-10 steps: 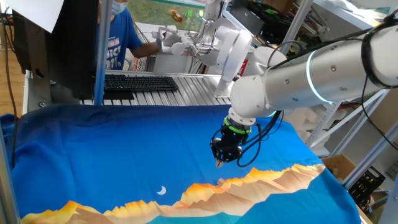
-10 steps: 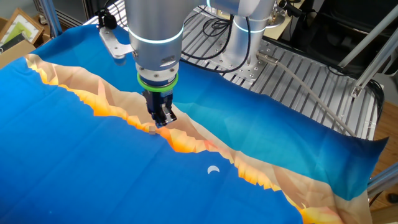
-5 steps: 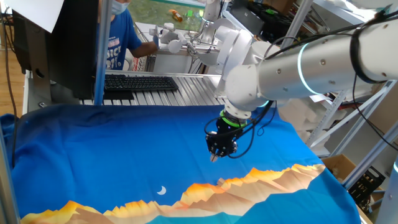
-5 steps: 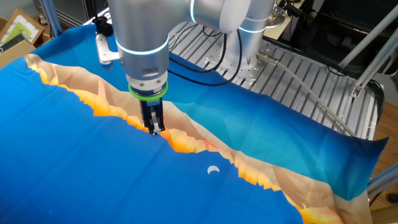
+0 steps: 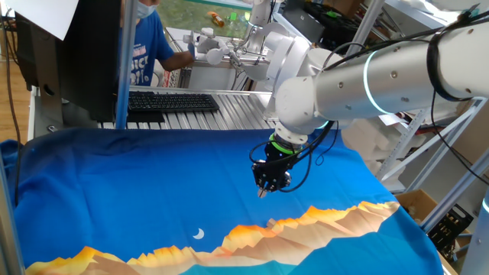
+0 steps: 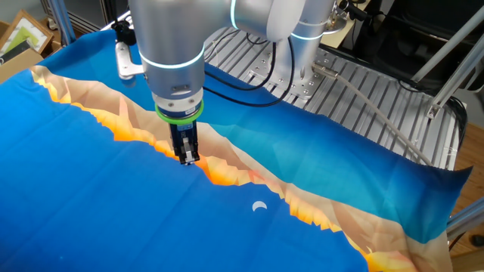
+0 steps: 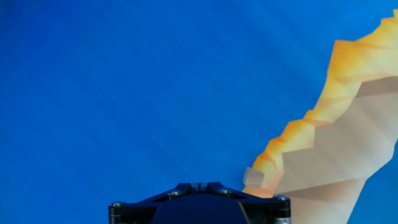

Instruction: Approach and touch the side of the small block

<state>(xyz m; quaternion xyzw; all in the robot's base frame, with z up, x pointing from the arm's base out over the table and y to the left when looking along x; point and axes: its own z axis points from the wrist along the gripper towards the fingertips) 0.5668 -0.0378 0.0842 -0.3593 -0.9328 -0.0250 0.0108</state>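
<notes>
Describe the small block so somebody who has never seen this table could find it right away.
Start from the blue cloth and follow its jagged orange mountain print. The small block, a pale translucent cube, sits at an orange tip. It is the only raised thing on the flat print.

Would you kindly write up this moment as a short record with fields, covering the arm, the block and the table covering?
gripper: black two-finger gripper, pointing down, above the cloth
jaws: shut
block: small pale translucent block, lying on the orange edge of the printed ridge
contact: none visible; in the hand view the block lies just above the right end of the hand's housing
surface: blue cloth with an orange and tan mountain print
other mark: small white crescent printed on the cloth
background: black keyboard behind the cloth
</notes>
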